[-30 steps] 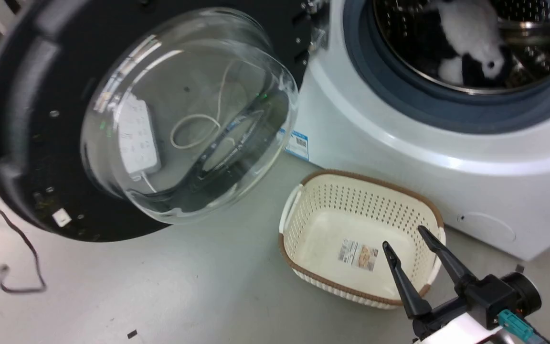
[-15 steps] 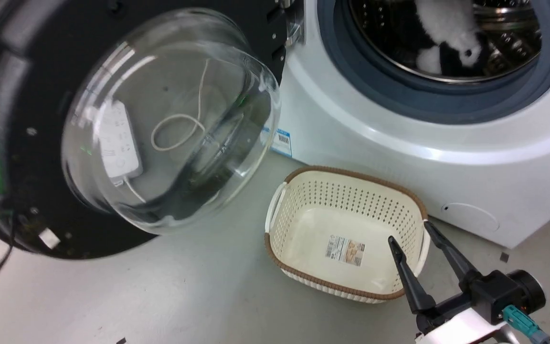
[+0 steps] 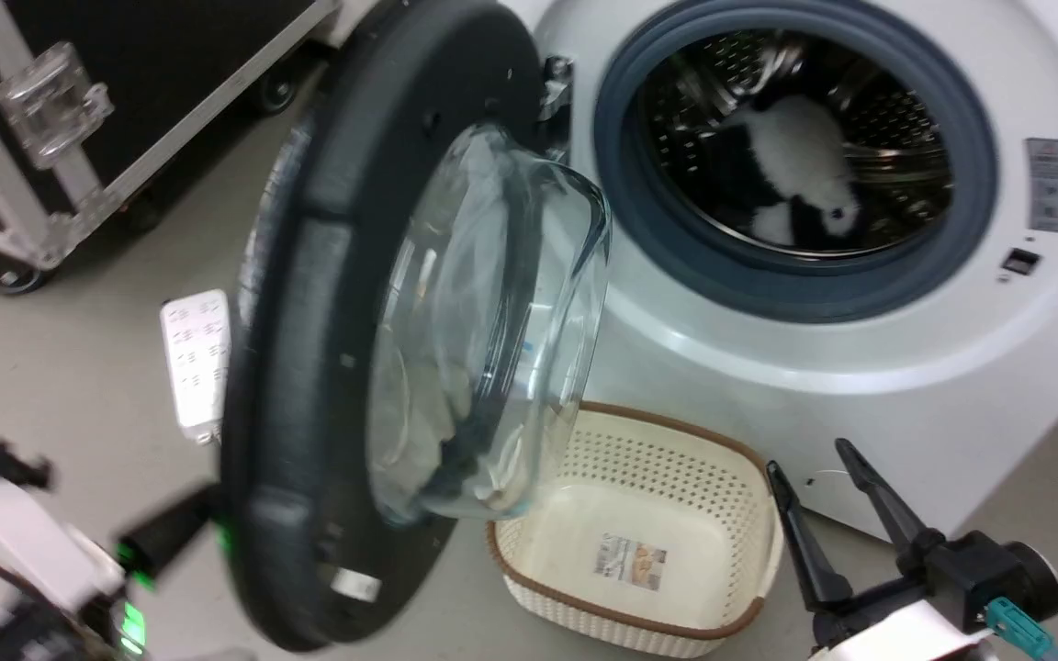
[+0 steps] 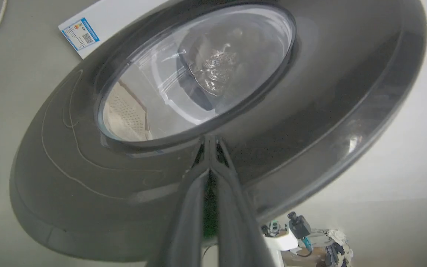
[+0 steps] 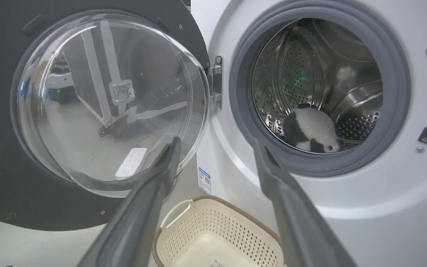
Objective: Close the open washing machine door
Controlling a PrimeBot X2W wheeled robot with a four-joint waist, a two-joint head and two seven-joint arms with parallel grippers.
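The washing machine door [image 3: 309,303] is seen standing partly open. It is hinged at the left of the drum mouth of the washing machine [image 3: 860,386], and its glass bowl is turned toward the opening. The left gripper [image 4: 209,141] is closed, with nothing between its fingers, and its tips are laid against the door's glossy outer face just under the window ring. The right gripper [image 3: 809,459] is held spread wide and empty, low before the machine's front. A cream perforated basket [image 3: 658,468] is set on the floor below the door's bowl, close to the machine. A black-and-white plush toy [image 3: 795,174] is lodged inside the drum, behind the grey gasket [image 3: 676,266]. A white power strip [image 3: 196,363] and a black wheeled case [image 3: 125,83] are seen beyond the door.
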